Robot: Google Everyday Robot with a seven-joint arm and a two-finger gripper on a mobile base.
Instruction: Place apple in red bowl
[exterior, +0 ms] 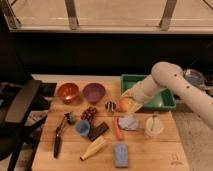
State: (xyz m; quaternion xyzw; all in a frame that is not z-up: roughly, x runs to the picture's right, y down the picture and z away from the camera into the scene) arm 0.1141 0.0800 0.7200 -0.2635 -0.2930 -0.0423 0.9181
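One camera looks down from high above the near edge of the light wooden desk [150, 156], facing the window wall [115, 20], fairly close; mid-frame, the gripper [128, 103] clasps the small round yellow-orange apple [124, 106].

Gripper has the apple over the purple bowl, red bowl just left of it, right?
No. The camera view shows the gripper holding the apple beside the green tray, right of the purple bowl, not over it. The red bowl is just left of the purple bowl.

We note: pale cream gripper [128, 102] clasping yellow-orange apple [124, 105], right of purple bowl [93, 92]; red bowl [68, 92] glossy red-orange; tray [132, 78] green; cup [82, 127] blue; carrot [118, 129] orange-red.
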